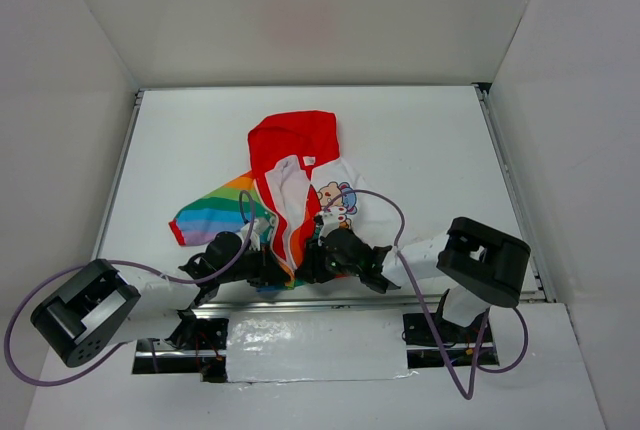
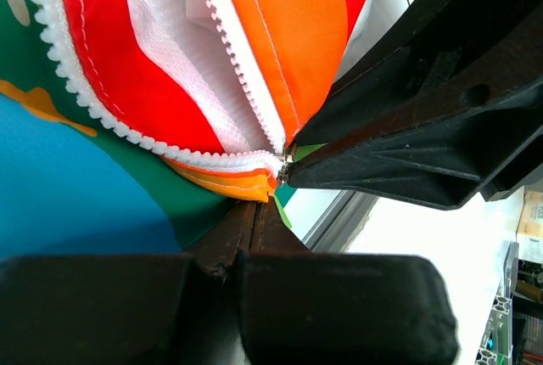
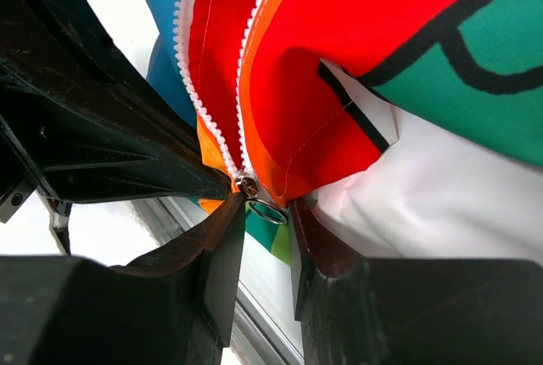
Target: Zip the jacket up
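Left wrist | left gripper (image 2: pixel 259 216) pinches jacket (image 2: pixel 144 68); right gripper (image 3: pixel 265 221) at zipper (image 3: pixel 202 110) (grip unclear)

Top view looking down, 2 wrist views close, sharing zipper base (image 2: pixel 278 160) (image 3: pixel 246 184)

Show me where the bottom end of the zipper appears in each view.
Top external: zipper end, low centre at the jacket hem, largely hidden.
Left wrist: picture centre, where the teeth rows meet.
Right wrist: slightly left of centre, with a metal ring.
Shared landmark: red strip beside the teeth.

jacket (image 1: pixel 232 205) rainbow-striped; hood (image 1: pixel 293 138) red; zipper teeth (image 2: pixel 93 98) white
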Robot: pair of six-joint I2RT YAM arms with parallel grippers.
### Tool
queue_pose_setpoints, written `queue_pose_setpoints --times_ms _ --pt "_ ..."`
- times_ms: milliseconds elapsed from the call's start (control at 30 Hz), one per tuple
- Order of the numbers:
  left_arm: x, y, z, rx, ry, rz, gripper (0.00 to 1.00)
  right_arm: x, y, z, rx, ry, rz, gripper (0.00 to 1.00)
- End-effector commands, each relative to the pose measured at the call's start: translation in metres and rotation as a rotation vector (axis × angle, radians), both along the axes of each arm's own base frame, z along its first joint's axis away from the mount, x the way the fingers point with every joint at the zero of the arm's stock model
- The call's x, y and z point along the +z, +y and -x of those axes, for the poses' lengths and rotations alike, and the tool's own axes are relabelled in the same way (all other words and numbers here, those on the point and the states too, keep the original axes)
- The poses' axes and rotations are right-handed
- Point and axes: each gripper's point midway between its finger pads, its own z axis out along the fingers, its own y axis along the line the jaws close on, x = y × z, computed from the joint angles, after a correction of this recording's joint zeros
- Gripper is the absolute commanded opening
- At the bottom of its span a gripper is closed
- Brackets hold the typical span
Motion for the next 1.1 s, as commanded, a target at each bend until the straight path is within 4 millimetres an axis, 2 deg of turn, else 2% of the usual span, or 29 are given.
queue_pose_setpoints --times_ms 0,133,267,567,633,767,833,933,1033,1067 --pt "0.021 -0.013 -0.008 -0.028 -0.061 0.056 0.00 0.008 0.010 0.001 0.007 -0.007 -0.017 0.33" --pt "0.021 -0.014 -0.009 -0.028 -0.064 0.053 0.00 0.012 0.010 0.006 0.012 0.003 -0.023 0.33" --pt "0.022 -0.014 -0.010 -0.028 -0.066 0.053 0.00 0.012 0.008 0.012 0.020 0.011 -0.030 0.38" --pt "0.022 -0.015 -0.010 -0.031 -0.066 0.052 0.00 0.009 0.006 0.017 0.030 0.024 -0.046 0.37" --pt "0.023 -0.015 -0.010 -0.031 -0.066 0.051 0.00 0.010 0.007 0.017 0.030 0.028 -0.051 0.33" --pt "0.022 -0.015 -0.011 -0.027 -0.067 0.048 0.00 0.011 0.009 0.018 0.037 0.031 -0.052 0.33" --pt "0.022 -0.015 -0.011 -0.029 -0.067 0.045 0.00 0.010 0.008 0.018 0.033 0.034 -0.047 0.27" --pt "0.023 -0.015 -0.011 -0.030 -0.069 0.048 0.00 0.011 0.009 0.019 0.037 0.038 -0.050 0.25" --pt "0.023 -0.016 -0.012 -0.031 -0.069 0.045 0.00 0.011 0.009 0.020 0.039 0.043 -0.051 0.31" --pt "0.023 -0.016 -0.011 -0.032 -0.067 0.046 0.00 0.010 0.008 0.021 0.040 0.045 -0.048 0.39"
